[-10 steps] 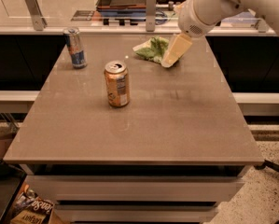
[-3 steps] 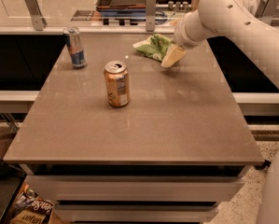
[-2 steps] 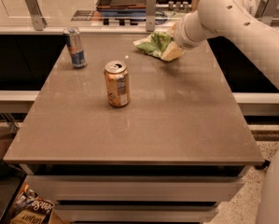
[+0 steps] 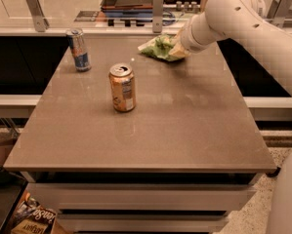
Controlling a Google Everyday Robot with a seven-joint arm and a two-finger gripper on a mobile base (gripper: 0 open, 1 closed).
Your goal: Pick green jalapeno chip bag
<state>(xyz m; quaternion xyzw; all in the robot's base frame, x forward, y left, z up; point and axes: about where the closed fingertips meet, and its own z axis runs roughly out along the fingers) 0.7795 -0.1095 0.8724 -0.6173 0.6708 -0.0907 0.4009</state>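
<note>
Brown smooth tabletop (image 4: 184,130), upper centre: crumpled light-green foil green jalapeno chip bag (image 4: 156,48), long axis left-right, tapered end pointing left. Gripper (image 4: 177,51) touches its right end; can't tell its grip.

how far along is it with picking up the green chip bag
Approach looks done: the gripper is against the right side of the green jalapeno chip bag, near the far edge of the table. In hand: securing the bag; a grip cannot be confirmed. Left: the lift, since the bag appears to lie on the table. The orange can and blue-silver can stand apart from it.
</note>
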